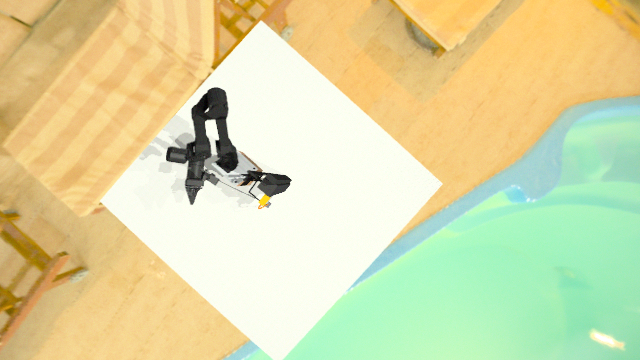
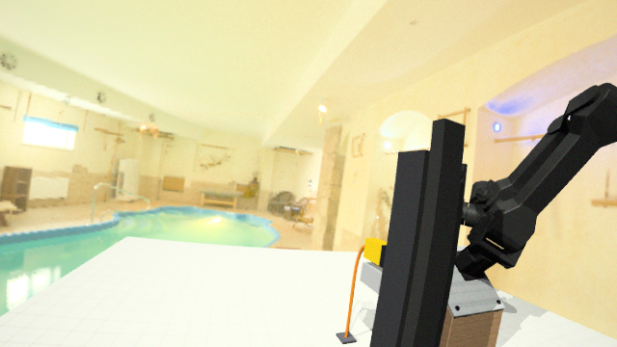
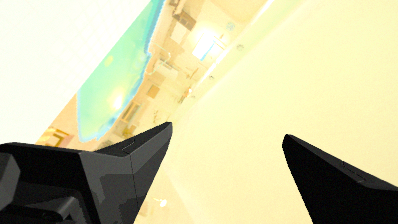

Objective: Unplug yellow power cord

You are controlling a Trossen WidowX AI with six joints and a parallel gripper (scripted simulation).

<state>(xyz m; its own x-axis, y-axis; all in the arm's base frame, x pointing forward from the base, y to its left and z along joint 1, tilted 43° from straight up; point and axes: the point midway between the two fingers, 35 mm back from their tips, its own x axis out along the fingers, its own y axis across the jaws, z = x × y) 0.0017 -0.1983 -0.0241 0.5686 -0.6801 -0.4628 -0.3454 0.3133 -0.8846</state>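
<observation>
The yellow plug (image 1: 264,200) (image 2: 374,251) is above a pale grey body (image 2: 370,276), seemingly the power strip's end. The black bars hide its right side in the exterior view, so I cannot tell if it is seated. An orange cord (image 2: 354,294) bends down from the plug to a small dark foot (image 2: 346,339) on the table. My gripper (image 1: 192,201) (image 3: 226,133) is wide open in the wrist view, with nothing between the fingers. It is well left of the plug in the top view, apart from plug and cord. The wrist view shows neither plug nor strip.
Two tall black bars (image 2: 410,241) stand in front of the plug and strip in the exterior view. A wooden block (image 2: 474,330) with a grey, screwed-down top is under the arm. The white table (image 1: 300,260) bears everything. The arm's raised elbow (image 1: 216,100) (image 2: 600,113) is bent.
</observation>
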